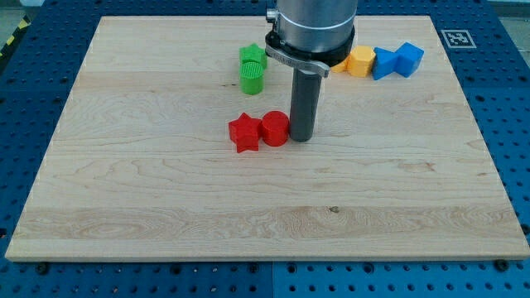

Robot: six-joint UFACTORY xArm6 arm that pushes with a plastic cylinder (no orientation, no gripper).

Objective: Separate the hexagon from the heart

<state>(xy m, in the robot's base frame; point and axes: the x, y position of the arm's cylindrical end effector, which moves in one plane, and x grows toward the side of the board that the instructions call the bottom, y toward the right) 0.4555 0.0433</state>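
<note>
An orange hexagon (361, 61) lies near the view's top right. It touches a blue block (383, 63) on its right that looks like a triangle. A second blue block (410, 58), with an angular shape, sits against that one. My tip (301, 137) is near the board's middle, well below and to the left of the hexagon. It stands right beside a red round block (274, 129), on that block's right.
A red star (243, 132) touches the red round block's left side. Two green blocks lie at the top centre, a star-shaped one (252, 55) and a round one (252, 79). The arm's body hides what lies just left of the hexagon. The wooden board (124, 190) sits on a blue perforated table.
</note>
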